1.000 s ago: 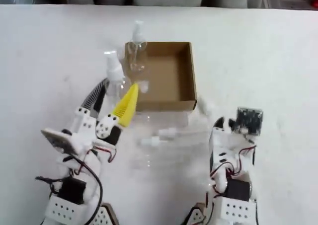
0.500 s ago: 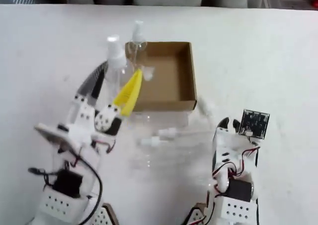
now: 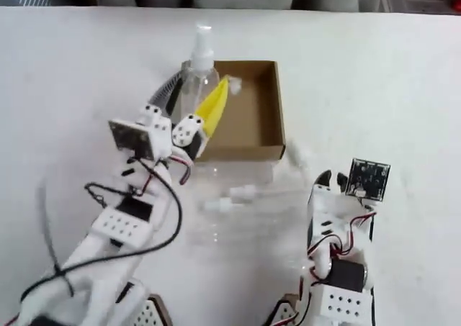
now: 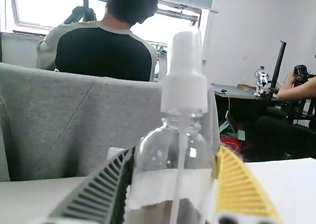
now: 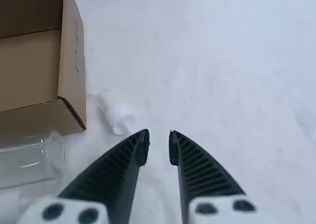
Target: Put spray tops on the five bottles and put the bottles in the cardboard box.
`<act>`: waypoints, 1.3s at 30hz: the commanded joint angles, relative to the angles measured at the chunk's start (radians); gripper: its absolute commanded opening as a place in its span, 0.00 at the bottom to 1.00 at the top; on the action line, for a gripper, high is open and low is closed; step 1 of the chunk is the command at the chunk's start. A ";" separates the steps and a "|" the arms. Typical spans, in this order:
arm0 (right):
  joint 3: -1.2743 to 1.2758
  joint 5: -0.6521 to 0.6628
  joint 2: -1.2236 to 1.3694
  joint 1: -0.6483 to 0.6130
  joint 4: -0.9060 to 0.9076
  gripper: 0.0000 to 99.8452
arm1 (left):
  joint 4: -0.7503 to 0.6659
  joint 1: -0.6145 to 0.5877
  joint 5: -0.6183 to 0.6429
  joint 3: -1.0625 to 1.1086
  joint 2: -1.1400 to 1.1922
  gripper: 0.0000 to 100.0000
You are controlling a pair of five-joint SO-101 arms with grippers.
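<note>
The left gripper (image 3: 200, 83) is clamped on 1 bottle (image 4: 170, 174) that already carries its spray top (image 4: 184, 75). It holds the bottle upright at the far left corner of the box (image 3: 245, 153). I cannot tell whether the bottle hangs above the floor of the box or stands on it. So 1 bottle looks capped and nearly boxed, but it is not yet let go.

Another capped bottle already stands in the far left corner of the box; the rest looks undone. Clear bottles (image 3: 238, 211) lie on their sides on the table (image 3: 374, 74) just in front of the box, and their count is too hard to read. 2 white tops (image 3: 243, 192) show among them, and whether these are screwed on is unclear. 1 loose top (image 5: 114, 116) lies beside the near right corner of the box.

The right gripper (image 5: 157, 145) hangs empty, its fingers a little apart, near that same corner and the loose top.

Little seems to block the box. The lying bottles crowd its front wall, and being clear they will likely be hard to find and grip.
</note>
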 commanded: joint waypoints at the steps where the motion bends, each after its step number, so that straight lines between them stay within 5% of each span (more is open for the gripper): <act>1: 0.008 0.008 -0.002 -0.012 0.007 0.05 | -0.250 -0.035 -0.011 -0.077 0.225 0.08; 8: 0.008 0.008 -0.002 -0.021 0.007 0.05 | -0.588 -0.039 -0.011 -0.130 0.584 0.08; 18: 0.008 0.009 -0.002 -0.021 0.008 0.05 | -0.833 -0.050 -0.018 -0.334 1.004 0.08; 39: 0.008 0.009 -0.002 -0.018 0.028 0.06 | -0.769 -0.067 -0.018 -0.356 1.107 0.08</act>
